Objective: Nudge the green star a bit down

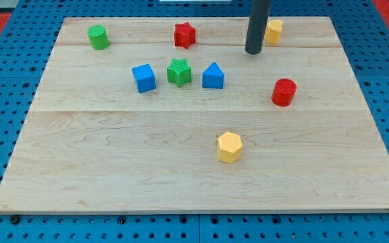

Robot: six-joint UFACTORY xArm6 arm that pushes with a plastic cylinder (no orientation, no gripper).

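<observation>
- The green star (179, 71) lies flat in the board's (113, 169) upper middle, between the blue cube (144, 77) at the view's left and the blue prism (213, 76) at the view's right, near both but touching neither.
- The star is squat, with no clear long axis; I cannot tell which way its points aim.
- My tip (252, 51) rests on the board near the view's top, well right of and above the star, just left of the yellow block (273, 31).
- I have no claw, only the rod, so nothing opens or closes.
- The red star (184, 35) sits above the green star; a green cylinder (98, 37) stands at top left.
- A red cylinder (283, 92) is at right, a yellow hexagon (229, 147) lower down.
- I can read no writing or labels.
</observation>
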